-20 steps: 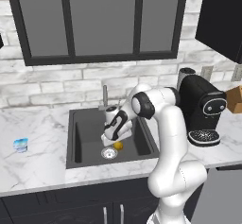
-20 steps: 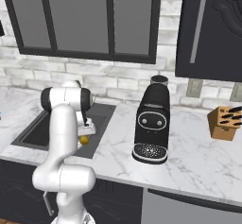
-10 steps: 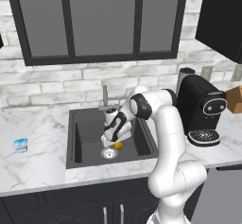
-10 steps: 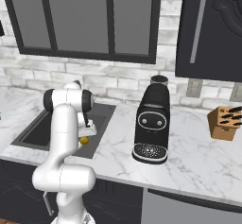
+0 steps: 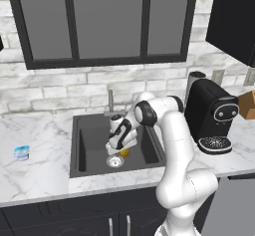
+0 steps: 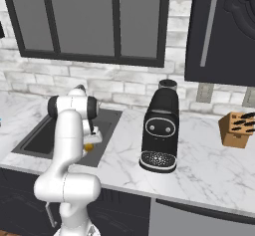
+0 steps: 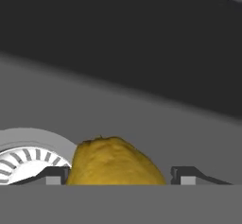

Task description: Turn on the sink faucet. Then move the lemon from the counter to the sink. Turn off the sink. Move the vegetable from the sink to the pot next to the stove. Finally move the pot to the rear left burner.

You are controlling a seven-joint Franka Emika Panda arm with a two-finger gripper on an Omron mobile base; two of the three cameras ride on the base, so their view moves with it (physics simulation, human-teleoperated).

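Left base: one sink (image 5: 89, 145) set in the bench (image 5: 35, 175); one faucet (image 5: 111, 100) behind it; one drain (image 5: 115, 161); one lemon (image 5: 124, 153) on the sink floor just right of the drain; one blue cup (image 5: 21, 153); one coffee machine (image 5: 213, 118). The pincer (image 5: 117, 148) is down at the lemon.
Right base: one knife block (image 6: 239, 129); the lemon (image 6: 88, 147) peeks from behind the arm.
Hand: the lemon (image 7: 113, 164) sits between two fingertips (image 7: 189, 175) standing apart; contact cannot be told.

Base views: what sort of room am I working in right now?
A home kitchen, rendered: a dark sink set in a marble counter, with a black coffee machine and a knife block beside it.
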